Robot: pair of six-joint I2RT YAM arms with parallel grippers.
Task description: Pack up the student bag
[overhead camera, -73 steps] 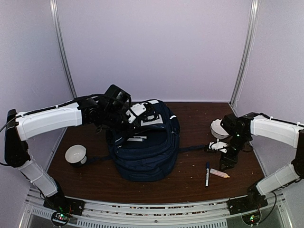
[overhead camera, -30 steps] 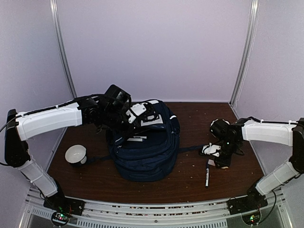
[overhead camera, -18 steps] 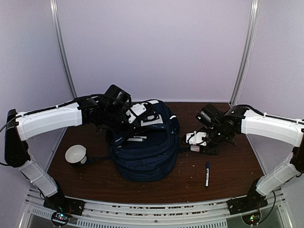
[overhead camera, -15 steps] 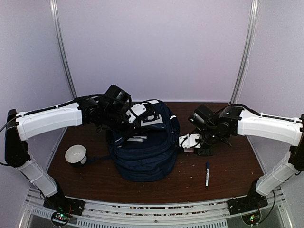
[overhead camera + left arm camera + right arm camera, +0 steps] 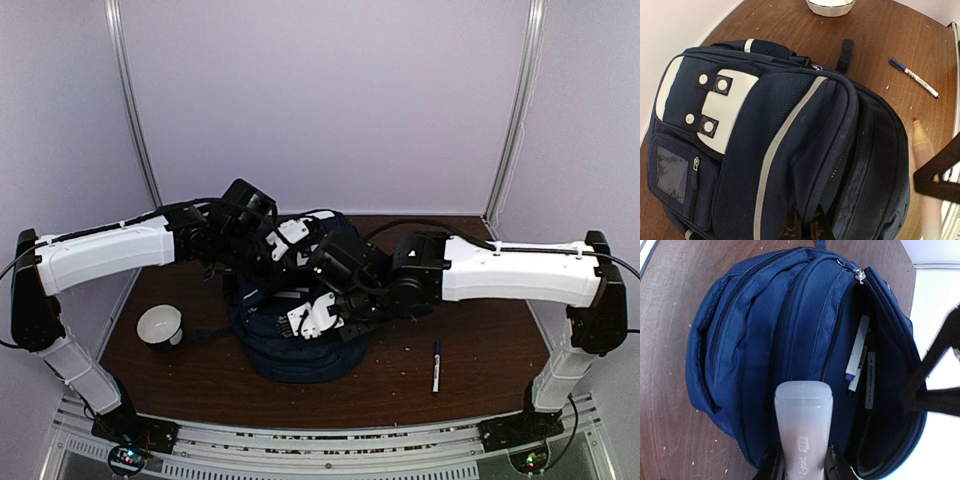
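The navy student bag point(image 5: 300, 330) lies mid-table with one compartment unzipped. In the right wrist view the bag point(image 5: 755, 335) shows its open pocket with pens point(image 5: 858, 360) inside. My left gripper point(image 5: 272, 262) is shut on a fold of bag fabric, with its fingertips point(image 5: 791, 226) pinching the fold in the left wrist view, at the edge of the bag point(image 5: 790, 130). My right gripper point(image 5: 318, 318) hangs over the bag and is shut on a translucent pale tube point(image 5: 803, 430), which points toward the bag, just left of the opening.
A blue pen point(image 5: 436, 366) lies on the table right of the bag and also shows in the left wrist view point(image 5: 914, 77). A white bowl point(image 5: 160, 325) stands left of the bag. Another white bowl point(image 5: 830, 6) sits right of the bag.
My right arm took the pale tube from the table beside the pen and swung left with it, from the table's right side to above the bag. The left arm has not moved.
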